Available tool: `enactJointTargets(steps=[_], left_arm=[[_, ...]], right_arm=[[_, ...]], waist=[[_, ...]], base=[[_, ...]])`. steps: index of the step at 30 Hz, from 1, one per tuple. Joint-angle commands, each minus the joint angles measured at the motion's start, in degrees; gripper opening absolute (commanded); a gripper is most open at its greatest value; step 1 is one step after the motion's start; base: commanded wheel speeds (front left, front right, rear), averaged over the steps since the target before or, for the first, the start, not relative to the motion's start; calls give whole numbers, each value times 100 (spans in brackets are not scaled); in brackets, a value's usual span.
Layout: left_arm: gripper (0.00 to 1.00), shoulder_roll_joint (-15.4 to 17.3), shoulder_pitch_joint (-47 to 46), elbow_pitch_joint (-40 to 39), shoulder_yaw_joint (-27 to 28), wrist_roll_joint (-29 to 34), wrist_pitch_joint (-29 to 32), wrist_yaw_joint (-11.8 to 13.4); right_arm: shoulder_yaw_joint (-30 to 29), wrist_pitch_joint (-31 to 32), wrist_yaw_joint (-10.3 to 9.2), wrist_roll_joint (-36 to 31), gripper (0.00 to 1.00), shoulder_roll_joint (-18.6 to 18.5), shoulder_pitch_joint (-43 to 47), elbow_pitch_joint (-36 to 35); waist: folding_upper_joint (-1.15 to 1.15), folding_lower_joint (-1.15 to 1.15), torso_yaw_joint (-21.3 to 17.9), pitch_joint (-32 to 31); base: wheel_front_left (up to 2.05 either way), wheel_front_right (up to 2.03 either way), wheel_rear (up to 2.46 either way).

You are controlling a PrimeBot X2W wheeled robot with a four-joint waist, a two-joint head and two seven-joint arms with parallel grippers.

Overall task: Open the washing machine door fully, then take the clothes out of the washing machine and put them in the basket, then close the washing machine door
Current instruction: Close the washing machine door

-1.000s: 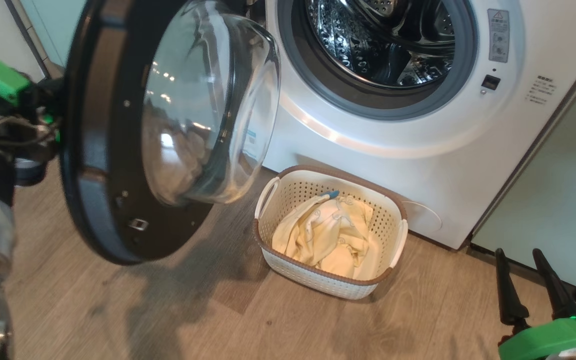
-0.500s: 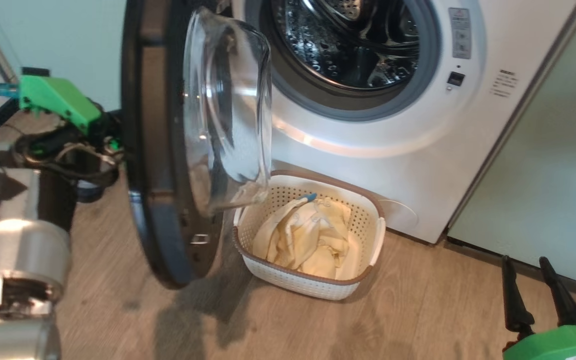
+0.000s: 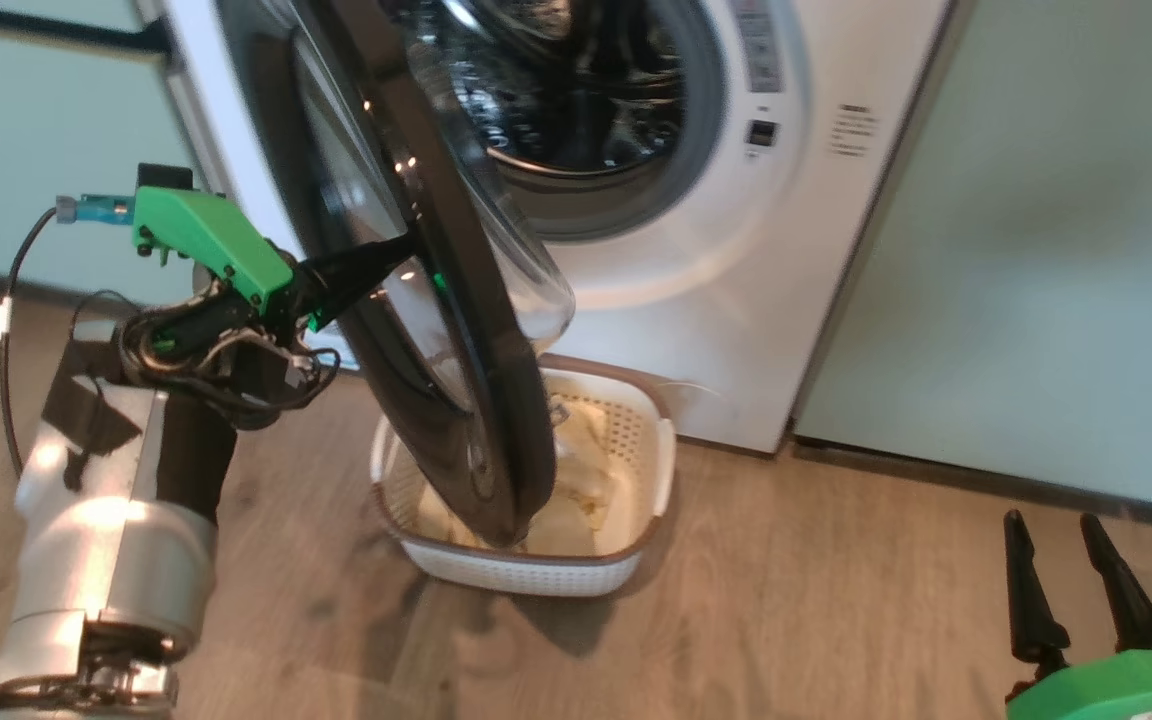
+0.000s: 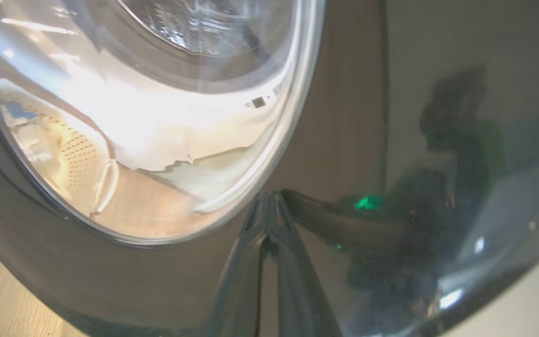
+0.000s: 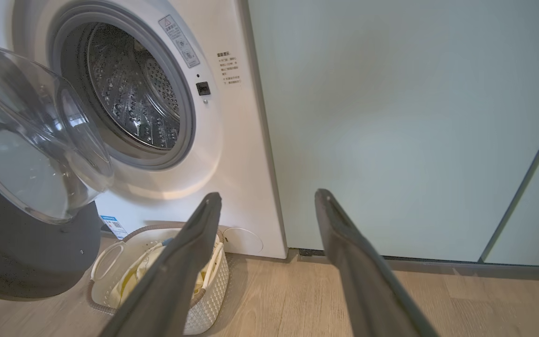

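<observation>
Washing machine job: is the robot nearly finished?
Nearly. Done: the clothes lie in the basket, and the drum of the washing machine looks empty. In hand: the left gripper, shut, has its fingertips on the black rim of the washing machine door, which stands partly open. Left: getting that door fully closed. The right gripper hangs open, holding nothing.

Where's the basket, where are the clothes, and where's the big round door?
basket (image 3: 536,578), head view, on its perforated front wall.
clothes (image 3: 576,500), head view, on pale fabric lying inside the basket.
washing machine door (image 3: 481,380), head view, on its black rim.
</observation>
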Motion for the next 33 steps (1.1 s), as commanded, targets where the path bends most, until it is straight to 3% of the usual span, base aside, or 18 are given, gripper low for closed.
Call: enactJointTargets(steps=[1, 15, 29, 32, 33], left_arm=[[0, 130, -206, -267, 132, 20, -23, -8], [0, 31, -27, -528, 366, -38, -505, -58], [0, 65, -67, -396, 462, -44, -865, -210], [44, 119, -3, -425, 452, 25, -995, -237], [53, 149, 34, -447, 422, 80, -1041, -245]], right_arm=[[107, -55, 21, -34, 100, -76, -178, -171], [41, -55, 21, -31, 100, -166, -136, -214], [-45, -55, 21, -40, 100, -137, -139, -234], [-56, -55, 21, -50, 100, -123, -127, -243], [-62, -55, 21, -50, 100, -123, -126, -243]], waist=[[0, 0, -240, 14], [0, 0, -1326, 82], [0, 0, -1413, 96], [0, 0, -1340, 59], [0, 0, -1309, 49]], base=[[0, 0, 0], [0, 0, 0], [0, 0, 0], [0, 0, 0], [0, 0, 0]])
